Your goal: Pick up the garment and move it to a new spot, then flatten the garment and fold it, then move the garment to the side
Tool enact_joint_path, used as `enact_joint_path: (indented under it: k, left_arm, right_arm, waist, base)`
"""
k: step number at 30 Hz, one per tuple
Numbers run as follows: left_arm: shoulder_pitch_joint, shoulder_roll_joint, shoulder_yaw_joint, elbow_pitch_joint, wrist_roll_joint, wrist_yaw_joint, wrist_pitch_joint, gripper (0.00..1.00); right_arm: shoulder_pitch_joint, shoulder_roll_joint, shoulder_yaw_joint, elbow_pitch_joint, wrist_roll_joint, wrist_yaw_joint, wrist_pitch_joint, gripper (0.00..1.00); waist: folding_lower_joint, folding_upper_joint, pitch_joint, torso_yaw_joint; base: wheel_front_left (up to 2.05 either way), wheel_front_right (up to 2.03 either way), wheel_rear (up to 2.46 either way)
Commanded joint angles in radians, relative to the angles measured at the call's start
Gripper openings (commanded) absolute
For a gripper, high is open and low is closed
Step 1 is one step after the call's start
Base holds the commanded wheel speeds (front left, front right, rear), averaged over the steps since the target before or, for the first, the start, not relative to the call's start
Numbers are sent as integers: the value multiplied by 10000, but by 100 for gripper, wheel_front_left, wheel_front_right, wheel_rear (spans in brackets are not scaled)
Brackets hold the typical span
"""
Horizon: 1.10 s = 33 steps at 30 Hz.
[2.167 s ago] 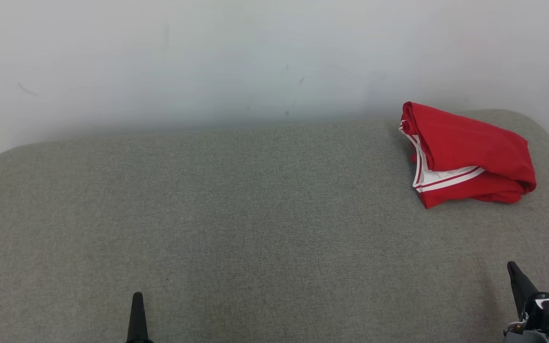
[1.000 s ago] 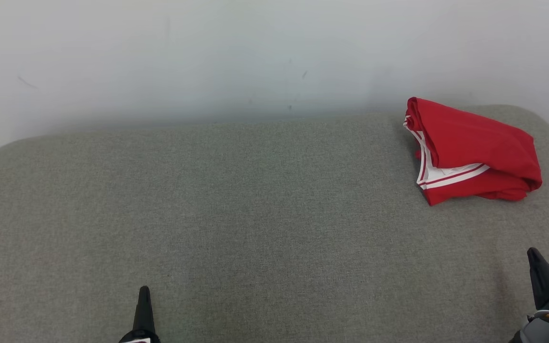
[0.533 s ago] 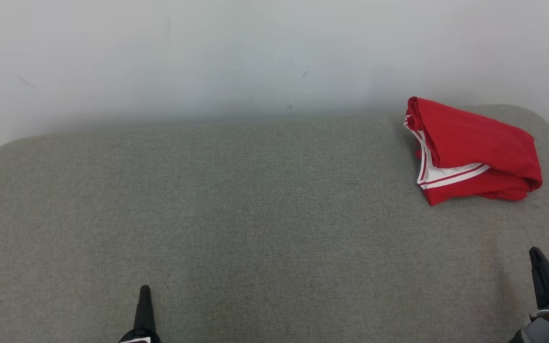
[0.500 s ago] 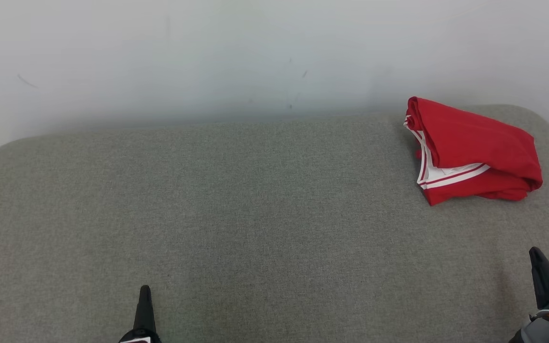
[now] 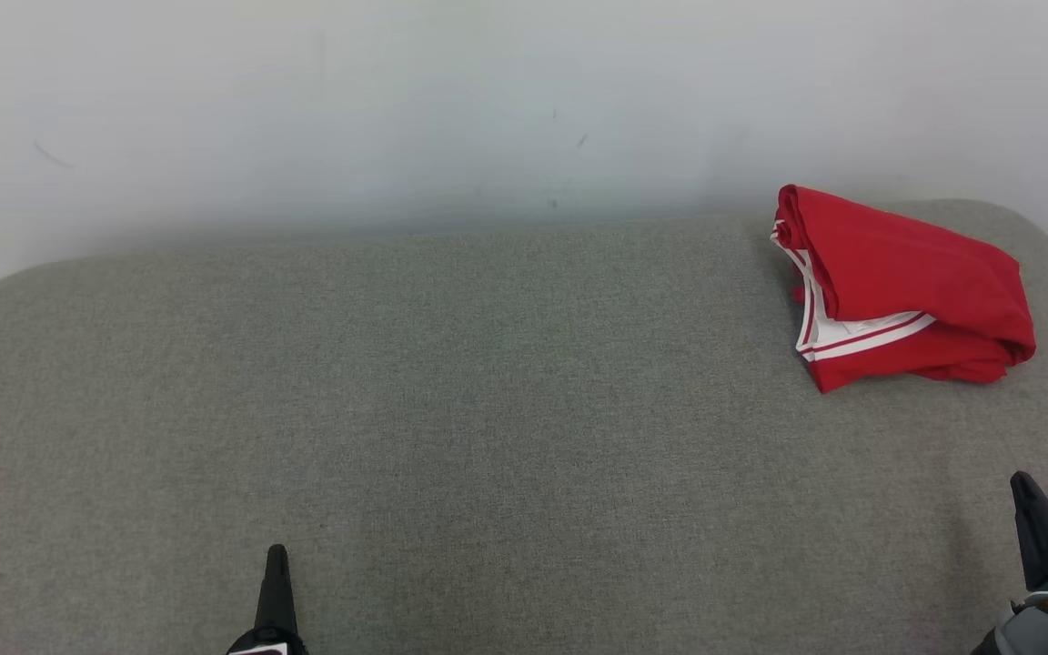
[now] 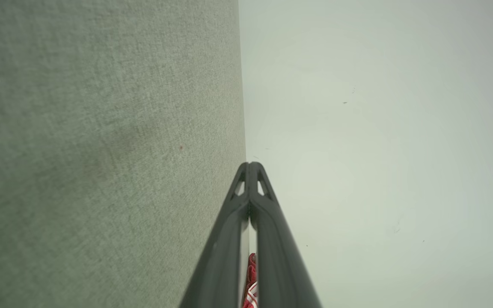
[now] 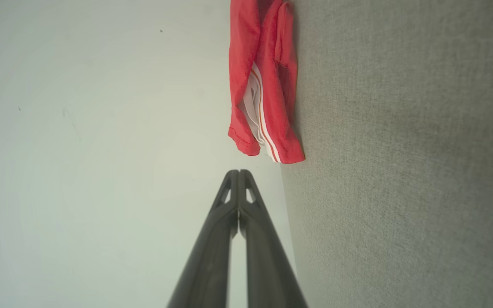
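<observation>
Both pairs of jaws are closed with nothing between them: in each wrist view the two dark fingers meet at their tips. The left gripper [image 5: 276, 555] sits at the near edge of the grey fabric surface [image 5: 488, 409], left of centre, with its tip pointing toward the far side. The right gripper [image 5: 1022, 482] sits at the near right corner, its tip also pointing away and leaning slightly left. Both are well apart from each other and touch no cloth. The broad middle of the grey fabric surface, which has rounded far corners, stretches between them and the far edge. The red garment [image 5: 906, 287] lies at the far right of that surface, well beyond the right gripper and close to the far edge. It is folded into a loose, thick bundle, with white trim carrying a thin red stripe showing along its left and near edges and some rumpled folds at its right end. In the right wrist view the red garment [image 7: 268, 85] lies ahead of the closed fingertips, on the fabric. Behind the surface rises a pale wall [image 5: 488, 109] with a few faint dark marks.
</observation>
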Motion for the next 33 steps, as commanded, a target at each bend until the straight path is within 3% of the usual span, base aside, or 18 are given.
enact_joint_path:
  k: [1, 33]
  left_arm:
    - [-31, 5, 2, 22, -81, -31, -24, 0]
    - [-24, 6, 2, 19, -82, -31, -25, 0]
  right_arm:
    - [-56, -6, -8, 15, -14, 4, 16, 0]
    - [-61, 20, -43, 15, -50, 4, 51, 0]
  waist:
    - [0, -1, 0, 0]
    - [0, -1, 0, 0]
  base:
    - [0, 0, 0]
    - [0, 0, 0]
